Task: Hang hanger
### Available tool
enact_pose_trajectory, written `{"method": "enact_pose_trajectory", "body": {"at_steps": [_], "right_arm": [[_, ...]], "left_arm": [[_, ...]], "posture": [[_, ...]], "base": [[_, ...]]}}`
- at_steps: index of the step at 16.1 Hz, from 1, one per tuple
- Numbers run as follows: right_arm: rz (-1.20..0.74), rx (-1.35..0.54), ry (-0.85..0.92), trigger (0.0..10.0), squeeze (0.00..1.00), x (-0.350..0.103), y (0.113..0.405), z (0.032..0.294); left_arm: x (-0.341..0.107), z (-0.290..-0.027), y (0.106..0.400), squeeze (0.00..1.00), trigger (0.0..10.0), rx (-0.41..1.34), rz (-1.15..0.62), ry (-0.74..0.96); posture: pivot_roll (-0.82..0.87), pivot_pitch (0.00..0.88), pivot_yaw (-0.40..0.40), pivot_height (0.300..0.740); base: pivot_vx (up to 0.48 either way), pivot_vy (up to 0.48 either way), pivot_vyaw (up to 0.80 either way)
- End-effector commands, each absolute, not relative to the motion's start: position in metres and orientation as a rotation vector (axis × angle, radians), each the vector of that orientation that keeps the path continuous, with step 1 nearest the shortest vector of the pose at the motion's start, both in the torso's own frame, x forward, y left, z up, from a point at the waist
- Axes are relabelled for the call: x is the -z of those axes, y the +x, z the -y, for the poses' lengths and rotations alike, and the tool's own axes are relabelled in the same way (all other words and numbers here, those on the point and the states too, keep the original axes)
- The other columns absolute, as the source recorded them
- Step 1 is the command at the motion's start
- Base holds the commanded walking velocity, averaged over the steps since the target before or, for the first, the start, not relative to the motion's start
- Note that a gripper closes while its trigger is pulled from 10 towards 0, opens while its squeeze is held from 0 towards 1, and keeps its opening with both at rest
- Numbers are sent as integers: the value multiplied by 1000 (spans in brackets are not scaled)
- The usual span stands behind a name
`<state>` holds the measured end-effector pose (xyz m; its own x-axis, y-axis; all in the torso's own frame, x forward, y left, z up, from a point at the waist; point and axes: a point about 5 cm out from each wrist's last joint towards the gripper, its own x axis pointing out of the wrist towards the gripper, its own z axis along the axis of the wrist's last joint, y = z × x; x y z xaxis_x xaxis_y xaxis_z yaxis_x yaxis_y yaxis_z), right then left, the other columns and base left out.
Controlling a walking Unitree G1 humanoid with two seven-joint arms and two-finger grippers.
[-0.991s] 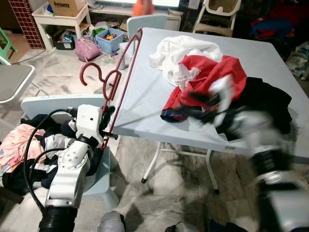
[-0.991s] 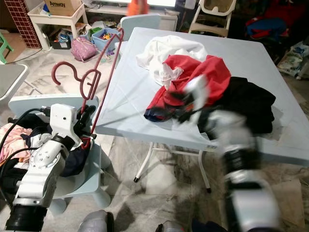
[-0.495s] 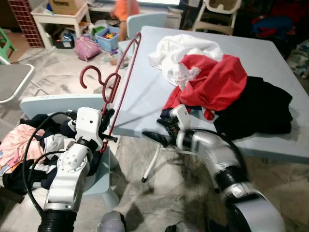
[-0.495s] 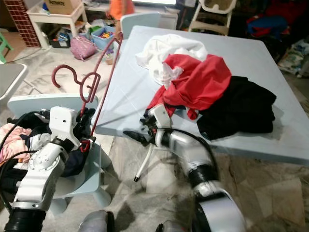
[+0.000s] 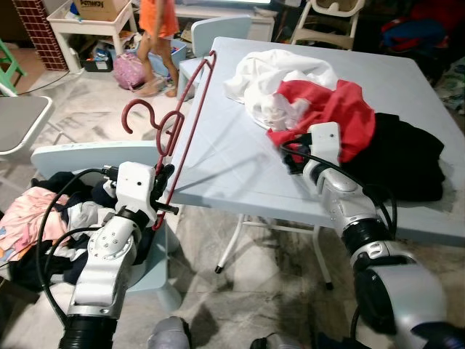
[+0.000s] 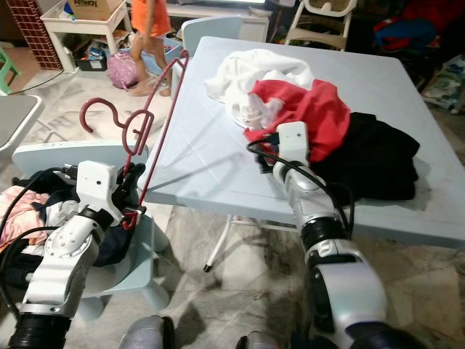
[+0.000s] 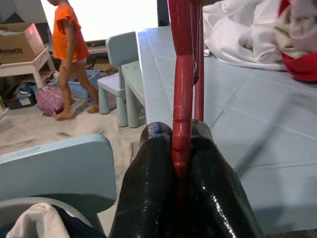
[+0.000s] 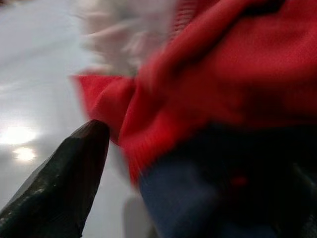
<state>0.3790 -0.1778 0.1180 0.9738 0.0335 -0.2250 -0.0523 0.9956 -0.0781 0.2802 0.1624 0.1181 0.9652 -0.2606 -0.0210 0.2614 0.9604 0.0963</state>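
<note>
Two grippers are at work: the left gripper [image 7: 182, 148] is clamped on the lower end of the hanger [image 5: 183, 120], which is held upright off the table [image 5: 218, 149] corner, and the right gripper [image 8: 198, 158] is pushed into the red shirt [image 5: 341, 116] with a fold between its spread fingers. If lifted carelessly, the white garment [image 5: 272, 80] and black clothes [image 5: 407, 156] could be dragged along. One right finger is hidden behind cloth and blurred.
</note>
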Motion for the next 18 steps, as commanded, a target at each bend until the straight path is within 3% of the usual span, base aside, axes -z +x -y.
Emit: {"method": "enact_pose_trajectory", "body": {"at_steps": [1, 2, 4, 6, 7, 8, 9, 12, 16, 18], "right_arm": [[-205, 24, -85, 10000, 1000, -127, 382, 190], [-207, 91, -79, 10000, 1000, -129, 383, 201], [-197, 77, -60, 10000, 1000, -128, 383, 197], [-199, -132, -128, 10000, 984, -110, 368, 186], [-192, -156, -126, 10000, 839, -106, 362, 190], [-169, -175, -118, 10000, 537, -103, 354, 195], [-126, -188, -145, 10000, 0, -103, 344, 198], [-13, -229, -176, 10000, 0, -112, 324, 197], [39, -38, -37, 10000, 0, -121, 311, 196], [31, -36, -25, 10000, 0, -118, 308, 191]], "left_arm": [[-121, -163, 281, 0, 10000, 261, -1, 105], [-121, -162, 281, 0, 10000, 262, 0, 105], [-121, -160, 282, 0, 10000, 269, -1, 105], [-113, -163, 277, 0, 10000, 255, -37, 88], [-110, -163, 275, 0, 10000, 251, -46, 93], [-107, -163, 274, 0, 10000, 242, -54, 93], [-106, -161, 274, 0, 10000, 232, -57, 91], [-105, -155, 277, 0, 10000, 245, -57, 95], [-115, -155, 284, 0, 10000, 258, -24, 107], [-114, -153, 285, 0, 10000, 269, -28, 113]], "posture": [[78, 52, -43, 740], [76, 50, -42, 740], [74, 46, -40, 740], [63, 37, -38, 740], [58, 35, -40, 740], [50, 33, -41, 740], [42, 29, -42, 740], [25, 17, -34, 740], [21, 18, -9, 740], [17, 21, -7, 740]], "base": [[0, 0, 0], [0, 0, 0], [0, 0, 0], [0, 0, 0], [0, 0, 0], [0, 0, 0], [0, 0, 0], [0, 0, 0], [0, 0, 0], [0, 0, 0]]}}
